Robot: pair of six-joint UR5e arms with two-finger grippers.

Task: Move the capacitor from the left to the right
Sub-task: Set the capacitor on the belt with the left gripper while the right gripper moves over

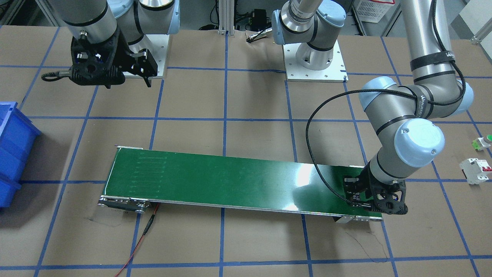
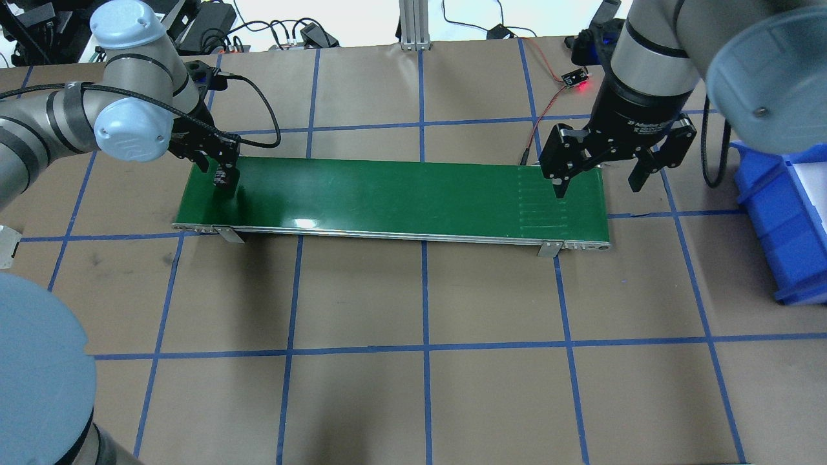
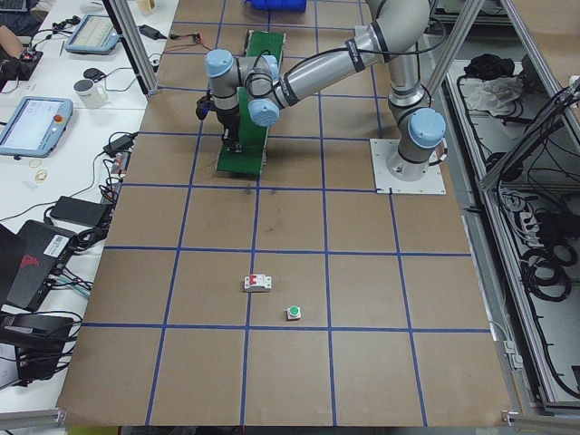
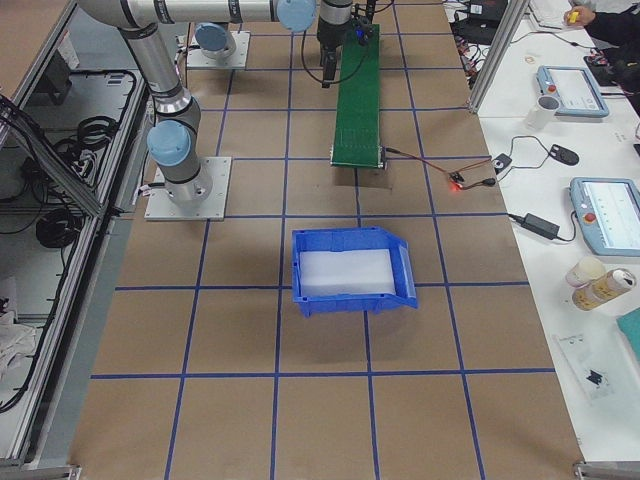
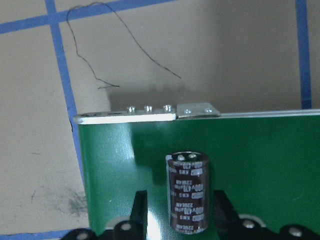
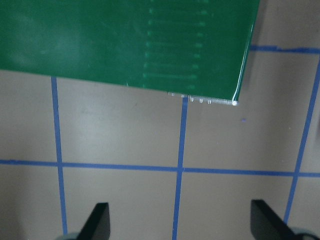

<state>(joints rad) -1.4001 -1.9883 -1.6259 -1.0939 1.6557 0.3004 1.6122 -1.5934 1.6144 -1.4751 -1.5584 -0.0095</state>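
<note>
The capacitor (image 5: 188,197), a dark maroon cylinder with a silvery top and white markings, lies on its side on the left end of the green conveyor belt (image 2: 400,197). My left gripper (image 5: 181,200) is open, one finger on each side of it, with a small gap on both sides. The same gripper shows low over the belt end in the overhead view (image 2: 223,177) and the front view (image 1: 363,196), where the capacitor is hidden. My right gripper (image 2: 597,184) is open wide and empty above the belt's right end; it also shows in the right wrist view (image 6: 182,225).
A blue bin (image 2: 782,219) stands right of the belt. A white circuit breaker (image 1: 476,169) and a green push button (image 1: 482,142) lie on the table beyond the belt's left end. A red wire (image 1: 142,234) runs from the belt's right end.
</note>
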